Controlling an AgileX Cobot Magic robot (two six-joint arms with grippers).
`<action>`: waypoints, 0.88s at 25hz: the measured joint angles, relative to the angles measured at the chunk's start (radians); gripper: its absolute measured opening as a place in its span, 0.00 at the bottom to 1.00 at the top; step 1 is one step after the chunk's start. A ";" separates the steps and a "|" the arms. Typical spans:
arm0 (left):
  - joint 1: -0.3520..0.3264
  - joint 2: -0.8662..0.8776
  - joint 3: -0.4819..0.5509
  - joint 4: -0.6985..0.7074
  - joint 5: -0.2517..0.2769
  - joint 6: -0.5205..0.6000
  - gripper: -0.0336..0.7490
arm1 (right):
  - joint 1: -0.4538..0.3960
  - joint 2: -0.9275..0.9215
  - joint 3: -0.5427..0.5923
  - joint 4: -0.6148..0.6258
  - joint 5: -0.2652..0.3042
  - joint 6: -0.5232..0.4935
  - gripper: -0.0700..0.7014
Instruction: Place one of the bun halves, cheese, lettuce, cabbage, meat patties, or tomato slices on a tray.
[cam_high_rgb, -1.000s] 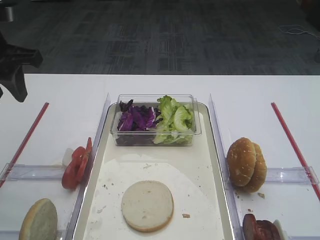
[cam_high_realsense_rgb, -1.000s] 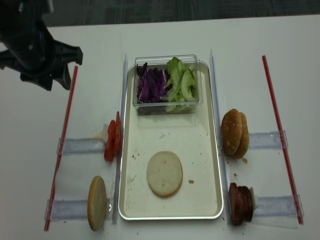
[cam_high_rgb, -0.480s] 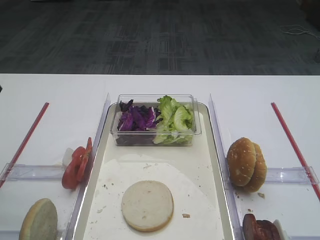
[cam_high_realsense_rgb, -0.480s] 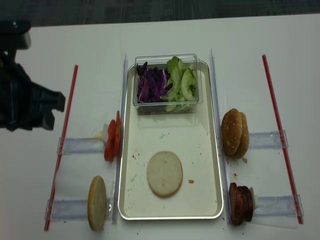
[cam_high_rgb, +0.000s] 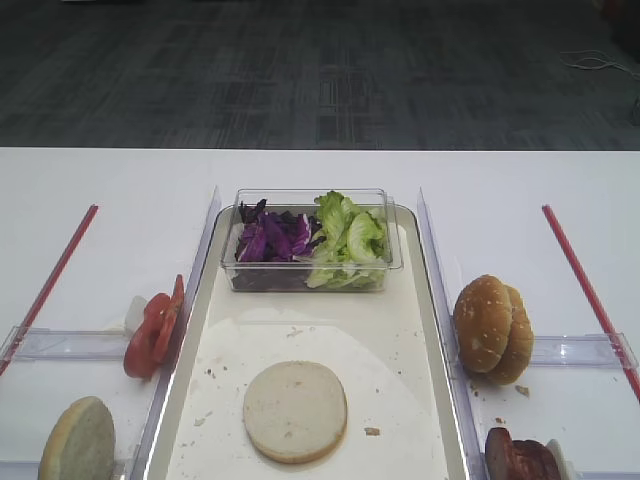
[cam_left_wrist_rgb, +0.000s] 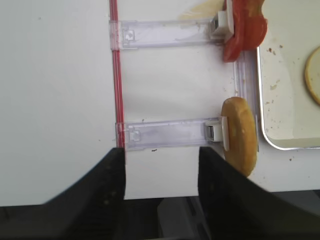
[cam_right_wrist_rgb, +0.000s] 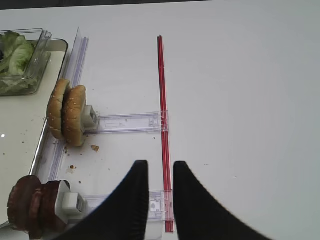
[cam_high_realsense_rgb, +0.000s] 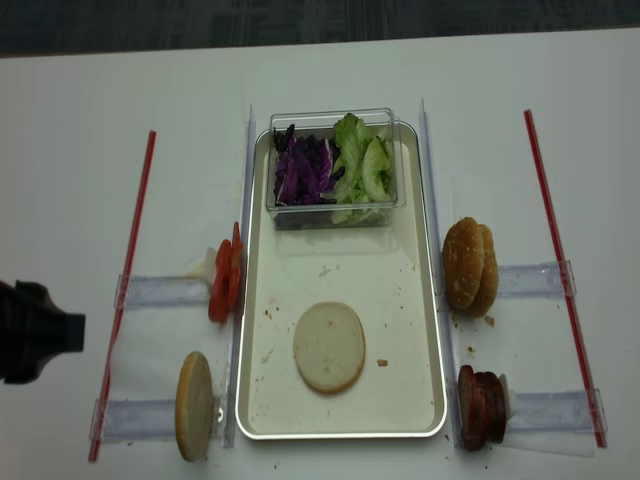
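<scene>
While the bun half lies on the tray, the left tool hangs apart.

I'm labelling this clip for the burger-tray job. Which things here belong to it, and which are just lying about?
Job:
tray
bun half lying flat on the tray
upright bun half
tomato slices
meat patties
lettuce
cabbage

Lying about:
sesame buns
clear box
clear holders
red strips

The tray is shiny metal with a whitish, crumb-flecked bed, and the box on it is clear glossy plastic. The table is smooth matt white; the bun half looks dry and matt.
</scene>
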 joint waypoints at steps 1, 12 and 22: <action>0.000 -0.036 0.010 0.004 0.002 0.000 0.49 | 0.000 0.000 0.000 0.000 0.000 0.000 0.29; 0.000 -0.332 0.120 0.037 0.014 0.000 0.49 | 0.000 0.000 0.000 0.000 0.000 0.000 0.29; 0.000 -0.567 0.211 0.066 0.021 0.012 0.48 | 0.000 0.000 0.000 0.000 0.000 0.000 0.29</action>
